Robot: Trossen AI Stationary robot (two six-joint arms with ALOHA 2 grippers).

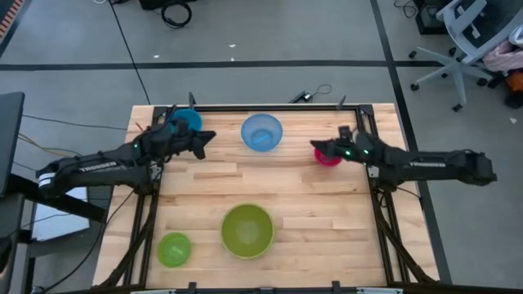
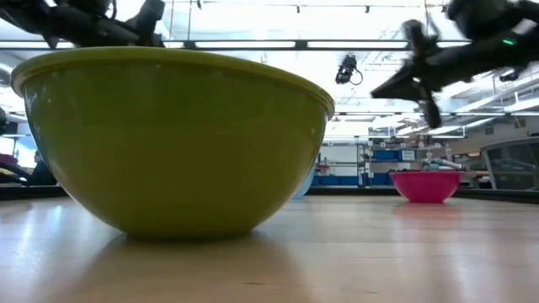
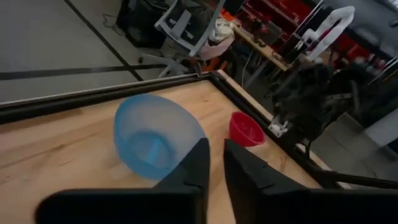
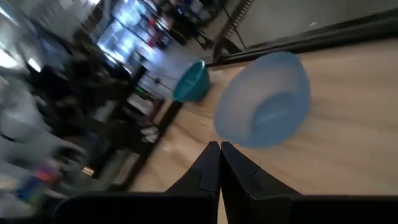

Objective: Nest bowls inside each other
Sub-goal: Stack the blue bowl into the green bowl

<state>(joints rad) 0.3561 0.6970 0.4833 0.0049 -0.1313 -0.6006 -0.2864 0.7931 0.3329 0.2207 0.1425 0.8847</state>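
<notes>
Five bowls rest on their bases on the wooden table. A teal bowl (image 1: 186, 121) sits far left, a light blue bowl (image 1: 261, 132) at far centre, and a small magenta bowl (image 1: 329, 158) far right. A large lime green bowl (image 1: 247, 230) and a small lime green bowl (image 1: 174, 249) stand near the front. My left gripper (image 1: 211, 137) hovers between the teal and light blue bowls, its fingers (image 3: 202, 158) a little apart and holding nothing. My right gripper (image 1: 314, 147) hangs shut above the table beside the magenta bowl (image 2: 425, 185), pointing at the light blue bowl (image 4: 264, 109).
A black frame rail (image 1: 261, 107) runs along the table's edges. Bare wood (image 1: 310, 196) lies in the middle of the table between the far and near bowls. An office chair (image 1: 474, 41) stands on the floor beyond the far right corner.
</notes>
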